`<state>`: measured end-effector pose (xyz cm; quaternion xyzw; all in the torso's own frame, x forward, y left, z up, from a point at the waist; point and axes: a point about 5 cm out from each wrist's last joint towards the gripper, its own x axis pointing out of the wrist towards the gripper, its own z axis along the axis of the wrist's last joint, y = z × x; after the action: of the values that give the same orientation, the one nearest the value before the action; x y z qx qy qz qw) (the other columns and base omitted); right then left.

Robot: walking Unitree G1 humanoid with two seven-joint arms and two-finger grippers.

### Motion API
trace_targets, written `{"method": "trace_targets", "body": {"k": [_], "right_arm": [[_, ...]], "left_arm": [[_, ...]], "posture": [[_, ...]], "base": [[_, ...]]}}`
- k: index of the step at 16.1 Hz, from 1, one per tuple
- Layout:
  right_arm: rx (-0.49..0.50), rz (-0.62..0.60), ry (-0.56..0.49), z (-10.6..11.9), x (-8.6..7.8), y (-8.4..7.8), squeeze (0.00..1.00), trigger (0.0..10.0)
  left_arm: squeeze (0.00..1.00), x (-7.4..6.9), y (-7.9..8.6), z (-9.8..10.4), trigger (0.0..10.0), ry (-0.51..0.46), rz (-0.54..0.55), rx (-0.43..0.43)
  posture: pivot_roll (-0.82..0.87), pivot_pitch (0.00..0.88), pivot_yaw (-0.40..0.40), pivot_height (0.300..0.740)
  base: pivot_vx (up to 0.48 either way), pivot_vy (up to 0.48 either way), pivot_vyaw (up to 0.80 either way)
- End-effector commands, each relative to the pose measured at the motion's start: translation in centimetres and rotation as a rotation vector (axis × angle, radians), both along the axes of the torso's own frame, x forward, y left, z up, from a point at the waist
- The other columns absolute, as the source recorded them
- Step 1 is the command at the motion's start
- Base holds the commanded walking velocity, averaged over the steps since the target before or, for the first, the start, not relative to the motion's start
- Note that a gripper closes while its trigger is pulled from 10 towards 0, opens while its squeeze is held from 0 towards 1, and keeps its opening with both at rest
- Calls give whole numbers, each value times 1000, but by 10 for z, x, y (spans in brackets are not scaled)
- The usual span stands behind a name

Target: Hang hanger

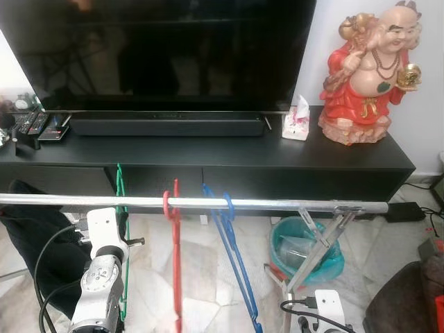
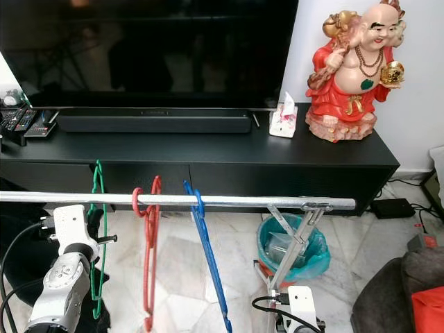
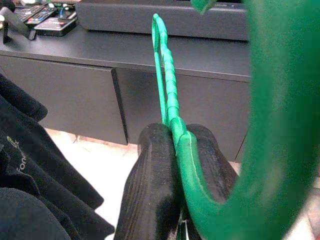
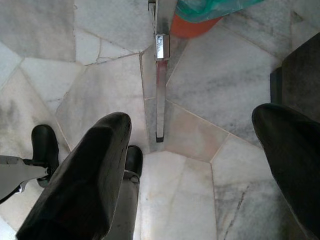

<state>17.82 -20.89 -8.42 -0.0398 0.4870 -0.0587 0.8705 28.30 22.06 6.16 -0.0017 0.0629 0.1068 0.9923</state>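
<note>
A silver rail [image 1: 263, 204] runs across in front of me, with a red hanger [image 1: 176, 263] and a blue hanger [image 1: 232, 263] hanging on it. In the left wrist view my left gripper [image 3: 175, 137] is shut on a green hanger [image 3: 167, 85]. That green hanger [image 1: 122, 208] stands upright at the rail's left part beside my left arm [image 1: 100, 277], its far shoulder end showing past the rail; I cannot tell whether it rests on it. My right gripper [image 4: 200, 150] hangs low over the marble floor, open, with nothing between its fingers [image 4: 90, 175].
Behind the rail is a black TV cabinet [image 1: 208, 156] with a TV [image 1: 159, 48], soundbar [image 1: 166, 125], remotes [image 1: 38, 125], tissue box [image 1: 296, 121] and red statue [image 1: 368, 76]. A teal bin [image 1: 302, 250] stands by the rack's leg [image 1: 312, 257]. Black clothing [image 1: 35, 243] hangs at left.
</note>
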Motion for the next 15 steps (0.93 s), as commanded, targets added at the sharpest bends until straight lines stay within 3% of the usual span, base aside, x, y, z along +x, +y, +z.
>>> {"method": "trace_targets", "body": {"k": [1,3,5,8,13,15], "right_arm": [[0,2,2,0,0,0,0,10000],[-2,7,2,0,0,0,0,10000],[-3,9,3,0,0,-1,0,10000],[-2,14,4,0,1,0,0,10000],[-2,12,5,0,0,0,0,10000],[-3,14,5,0,0,0,0,10000]], "left_arm": [[0,13,3,35,10000,-159,-6,53],[0,12,1,42,10000,-204,-11,58],[0,11,0,39,10000,-186,-11,61],[0,3,3,3,10000,40,12,8],[0,-8,-5,-6,10000,62,-22,7],[0,-19,-7,-14,10000,101,-35,6]], "posture": [[79,0,2,740],[80,0,3,740],[84,0,1,740],[81,0,4,740],[81,0,6,740],[81,0,6,740]], "base": [[0,0,0],[0,0,0],[0,0,0],[0,0,0],[0,0,0],[0,0,0]]}}
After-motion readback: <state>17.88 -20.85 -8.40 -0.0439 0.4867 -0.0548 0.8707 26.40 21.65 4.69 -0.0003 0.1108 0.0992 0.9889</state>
